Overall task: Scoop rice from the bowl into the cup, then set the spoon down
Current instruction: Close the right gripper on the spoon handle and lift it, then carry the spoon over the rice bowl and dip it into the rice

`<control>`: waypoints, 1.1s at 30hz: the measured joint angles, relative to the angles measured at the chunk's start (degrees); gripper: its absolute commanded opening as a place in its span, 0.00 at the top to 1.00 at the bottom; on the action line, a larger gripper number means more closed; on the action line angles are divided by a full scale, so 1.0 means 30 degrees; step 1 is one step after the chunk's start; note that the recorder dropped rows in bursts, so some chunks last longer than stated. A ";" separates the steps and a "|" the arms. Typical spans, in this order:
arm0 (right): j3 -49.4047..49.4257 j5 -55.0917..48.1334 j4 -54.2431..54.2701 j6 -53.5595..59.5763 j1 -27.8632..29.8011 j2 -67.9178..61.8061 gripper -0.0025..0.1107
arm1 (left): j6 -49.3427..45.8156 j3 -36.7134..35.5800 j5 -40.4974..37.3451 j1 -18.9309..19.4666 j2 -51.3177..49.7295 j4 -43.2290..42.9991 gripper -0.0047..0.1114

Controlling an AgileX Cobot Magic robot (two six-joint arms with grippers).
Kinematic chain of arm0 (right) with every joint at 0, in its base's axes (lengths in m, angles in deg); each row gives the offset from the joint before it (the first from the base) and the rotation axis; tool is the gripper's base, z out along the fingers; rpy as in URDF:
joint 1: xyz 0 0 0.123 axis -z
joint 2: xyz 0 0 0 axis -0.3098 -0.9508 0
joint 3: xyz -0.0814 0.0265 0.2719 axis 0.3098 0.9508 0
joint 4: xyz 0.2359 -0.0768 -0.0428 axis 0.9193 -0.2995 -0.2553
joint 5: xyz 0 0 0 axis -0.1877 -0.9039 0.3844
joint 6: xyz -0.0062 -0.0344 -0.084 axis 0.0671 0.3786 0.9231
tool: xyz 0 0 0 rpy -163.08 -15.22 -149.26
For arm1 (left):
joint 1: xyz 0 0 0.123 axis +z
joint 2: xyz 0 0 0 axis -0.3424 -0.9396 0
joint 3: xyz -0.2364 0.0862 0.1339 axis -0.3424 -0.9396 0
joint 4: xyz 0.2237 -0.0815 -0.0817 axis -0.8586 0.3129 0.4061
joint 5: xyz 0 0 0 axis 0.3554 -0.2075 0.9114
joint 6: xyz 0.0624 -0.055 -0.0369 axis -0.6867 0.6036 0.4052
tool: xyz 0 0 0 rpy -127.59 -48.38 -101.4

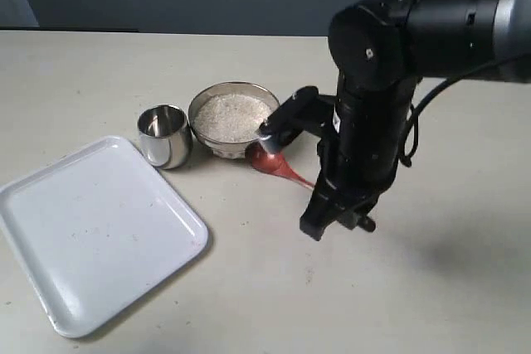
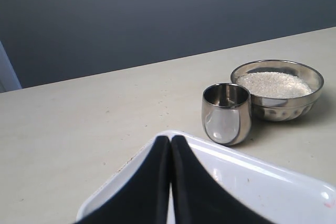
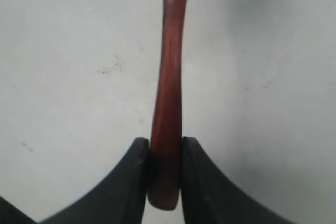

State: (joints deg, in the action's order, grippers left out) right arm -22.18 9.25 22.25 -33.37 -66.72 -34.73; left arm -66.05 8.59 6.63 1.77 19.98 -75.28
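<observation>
Right end effector [image 3: 165,142] is clamped on the wooden spoon [image 1: 274,162] by its handle tip. The handle runs straight away from it, head in the air just beside the bowl [image 2: 283,109] of rice [image 1: 232,116].

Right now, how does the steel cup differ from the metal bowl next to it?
The cup is narrower and taller for its width; the bowl is wider and shallower. The bowl is filled with rice; the cup looks empty. The cup's side is smooth, while the bowl's lower side is patterned. Both are shiny metal and stand upright side by side.
</observation>
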 measured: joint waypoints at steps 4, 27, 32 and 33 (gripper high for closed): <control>-0.2658 -0.1689 -0.4006 0.0923 0.0000 -0.0235 0.99 | 0.0000 0.0000 0.0000 0.0000 0.0000 0.0000 0.96; -0.7680 -0.1874 -1.8174 -0.0985 -0.3471 -0.7739 0.99 | 0.0000 0.0000 0.0000 0.0000 0.0000 0.0000 0.96; -0.7680 -0.1874 -1.8825 -0.1041 -0.3548 -0.7902 0.99 | 0.0000 0.0000 0.0000 0.0000 0.0000 0.0000 0.96; -0.7680 -0.1874 -1.8866 -0.1088 -0.3548 -0.7990 0.99 | 0.0000 0.0000 0.0000 0.0000 0.0000 0.0000 0.96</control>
State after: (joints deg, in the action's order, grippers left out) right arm -45.22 3.62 -34.35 -36.64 -77.36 -58.70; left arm -66.05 8.59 6.63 1.77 19.98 -75.28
